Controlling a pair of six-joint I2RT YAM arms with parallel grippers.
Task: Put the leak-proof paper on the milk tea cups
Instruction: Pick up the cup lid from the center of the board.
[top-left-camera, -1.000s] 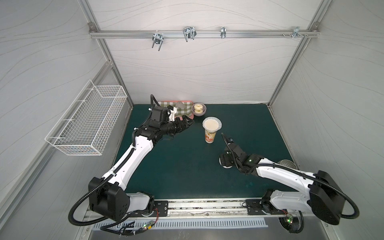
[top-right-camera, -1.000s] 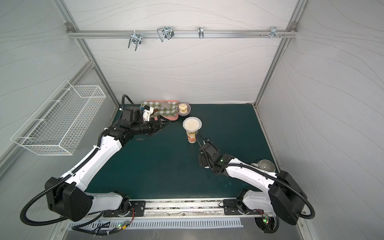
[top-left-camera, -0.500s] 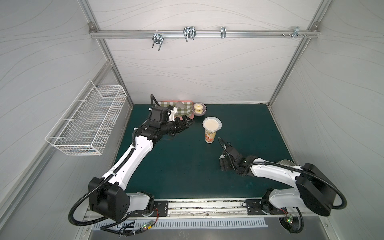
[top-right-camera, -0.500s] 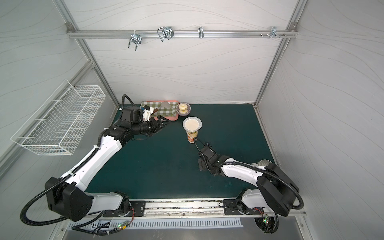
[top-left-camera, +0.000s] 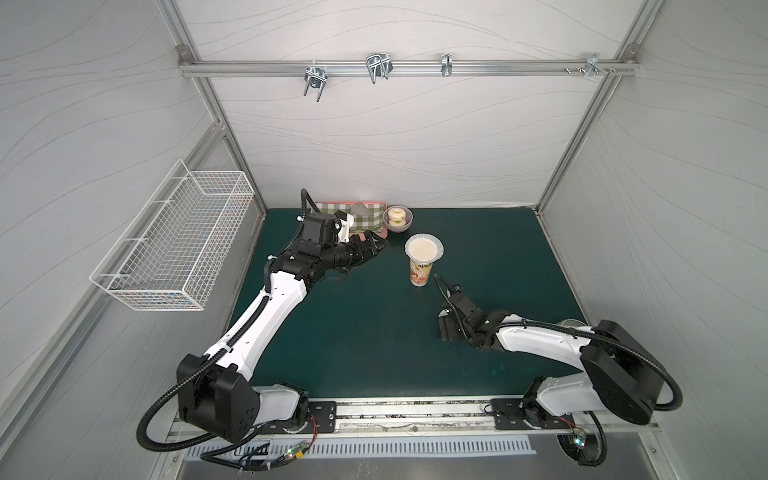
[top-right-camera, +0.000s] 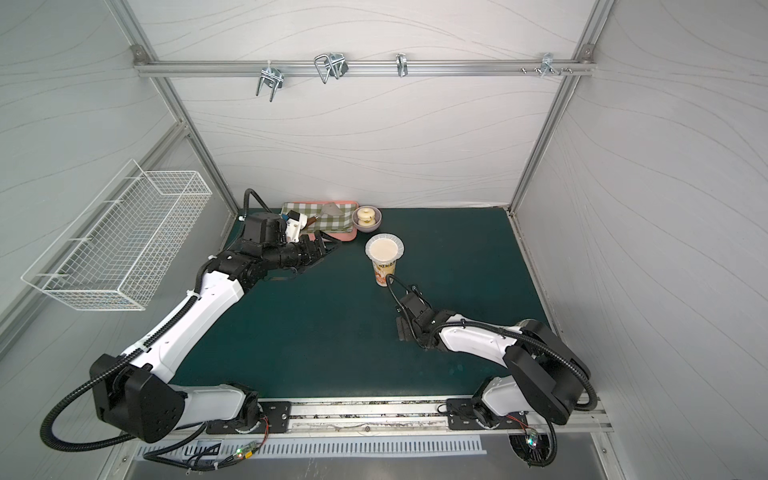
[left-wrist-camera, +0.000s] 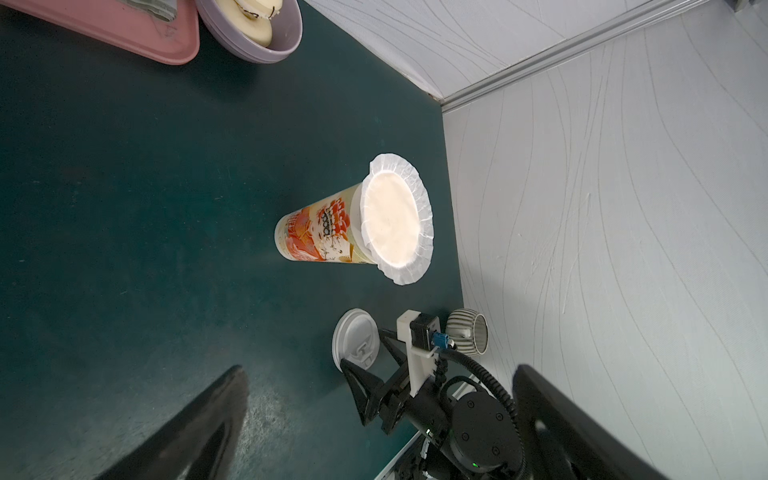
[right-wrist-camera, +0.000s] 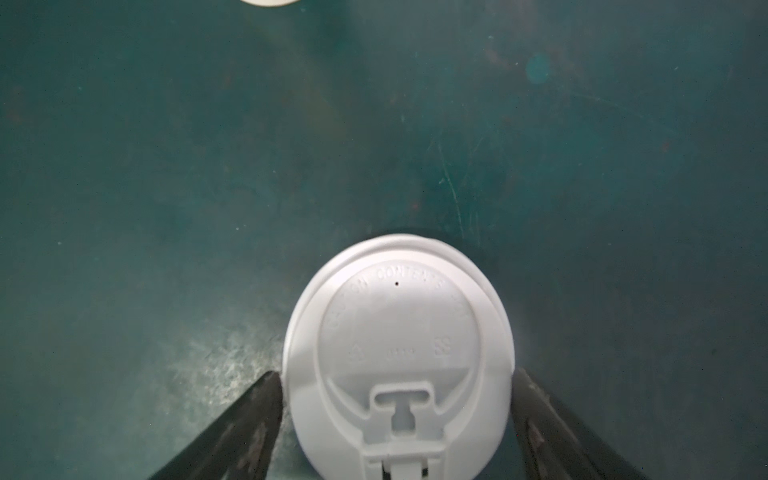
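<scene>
Left wrist view showed the leak-proof paper (left-wrist-camera: 422, 195) draped over the mouth of the milk tea cup (left-wrist-camera: 320, 235), its crinkled edge overhanging all round, so the covering step looked done. Over the last second only the right arm had changed. Its elbow had shifted in both top views, and the right gripper (right-wrist-camera: 397, 376) had narrowed its fingers about the white plastic lid (right-wrist-camera: 399, 332) lying on the surface (top-left-camera: 353, 332). Whether they already pinched the lid could not be told. At upper left of the surface the left gripper (top-left-camera: 372, 249) hung with fingers wide and empty near the pink tray (left-wrist-camera: 166, 45). Bare surface lay between lid and cup. The lilac bowl (left-wrist-camera: 270, 54) stood close behind the cup, and the walls were well apart.
</scene>
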